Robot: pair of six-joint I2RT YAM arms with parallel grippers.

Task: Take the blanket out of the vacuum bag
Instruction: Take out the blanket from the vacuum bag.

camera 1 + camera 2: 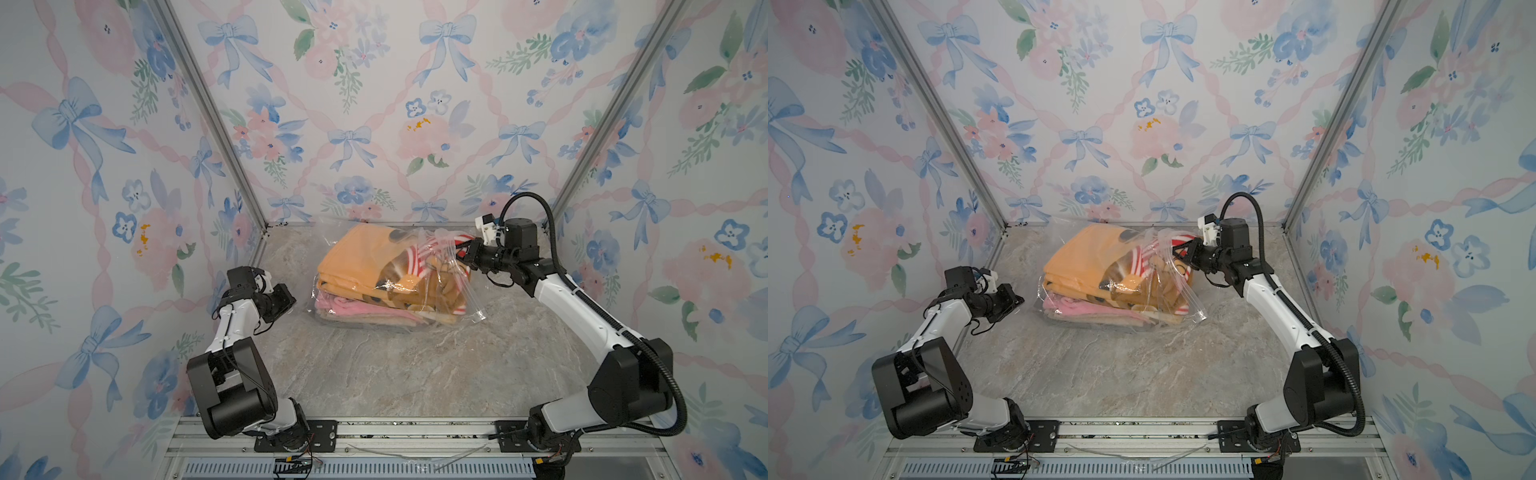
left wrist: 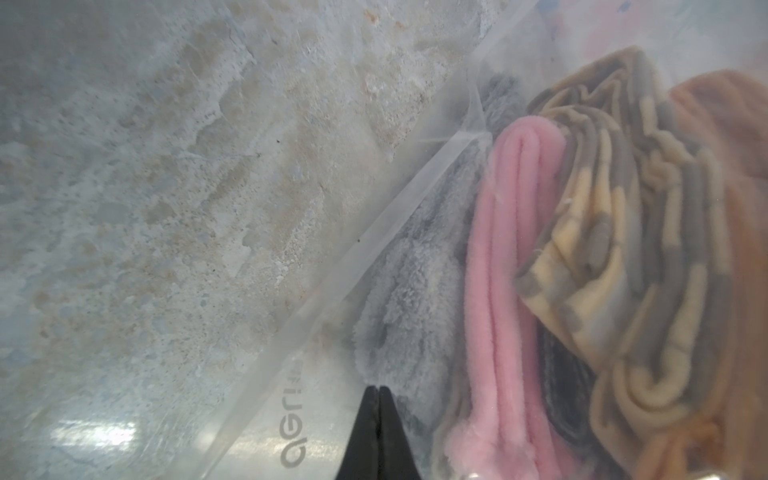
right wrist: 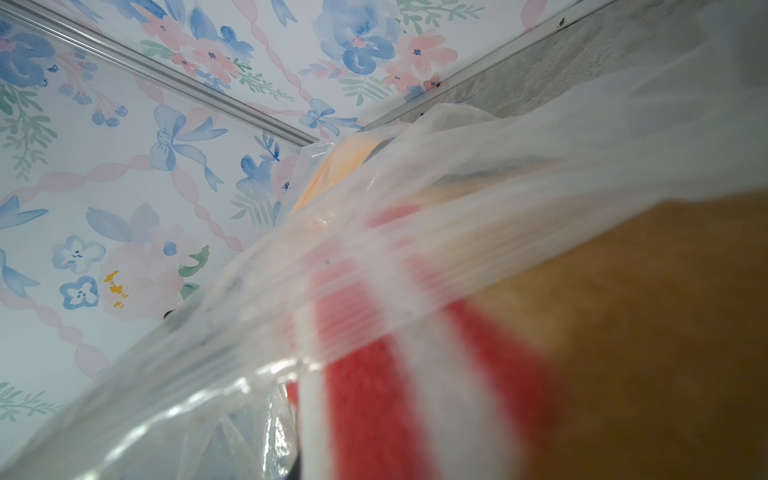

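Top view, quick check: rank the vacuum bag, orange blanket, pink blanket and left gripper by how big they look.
1. vacuum bag
2. orange blanket
3. pink blanket, only its edge showing, and left gripper: about alike, unranked.

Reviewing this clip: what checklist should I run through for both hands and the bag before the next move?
1. The left hand is shut at the closed edge of the vacuum bag: ok.
2. Plastic actually pinched by it: cannot tell.
3. The right hand is at the bag's opposite end, among loose plastic: ok.
4. Its grip on the orange blanket: cannot tell, film hides it.
5. Blanket out of the bag: not ok, it lies inside.
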